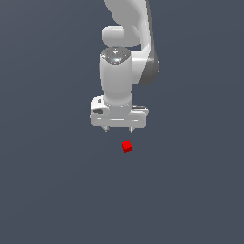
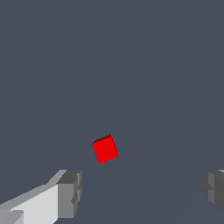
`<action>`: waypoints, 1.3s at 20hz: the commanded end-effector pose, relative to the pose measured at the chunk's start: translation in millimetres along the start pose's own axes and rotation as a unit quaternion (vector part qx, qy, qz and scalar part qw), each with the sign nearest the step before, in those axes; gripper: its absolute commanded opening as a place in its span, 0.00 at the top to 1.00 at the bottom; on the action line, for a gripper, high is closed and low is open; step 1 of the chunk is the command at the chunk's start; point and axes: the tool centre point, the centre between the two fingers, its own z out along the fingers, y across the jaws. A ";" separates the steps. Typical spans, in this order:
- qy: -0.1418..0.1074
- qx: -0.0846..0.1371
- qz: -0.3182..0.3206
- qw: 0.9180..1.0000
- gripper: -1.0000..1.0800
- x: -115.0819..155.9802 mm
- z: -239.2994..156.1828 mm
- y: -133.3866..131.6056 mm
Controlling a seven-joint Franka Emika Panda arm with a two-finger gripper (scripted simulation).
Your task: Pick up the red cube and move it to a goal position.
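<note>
Red cube (image 1: 126, 146) lies alone on the flat slate-grey floor (image 1: 43, 190), slightly below the centre of the exterior view, just under the gripper (image 1: 118, 129) and a little toward its right fingertip, with a clear gap between them. Being a cube, it has no long axis; it sits turned at an angle, one corner aimed down the frame, and in the wrist view (image 2: 104, 149) its edges run diagonally to the picture. Its faces are plain, bright and matte, with sharp edges. Only the exterior view shows the smooth, glossy white arm (image 1: 125, 52), rounded at the joints, ending in a wide white hand with two short stubs pointing down. Only the wrist view shows the fingers up close: blocky grey pads, one (image 2: 70, 194) at lower left on a white finger, the other (image 2: 214, 189) at the lower right edge. They stand spread wide, holding nothing, with the cube beyond the gap between them.
</note>
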 end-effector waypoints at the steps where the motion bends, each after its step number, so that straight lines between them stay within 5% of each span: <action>1: 0.000 0.000 0.000 1.000 0.04 0.0 0.0 0.0; 13: -0.011 0.002 -0.061 0.998 0.04 -8.0 56.5 -12.7; 26: -0.032 0.003 -0.174 0.984 0.04 -28.3 161.3 -33.1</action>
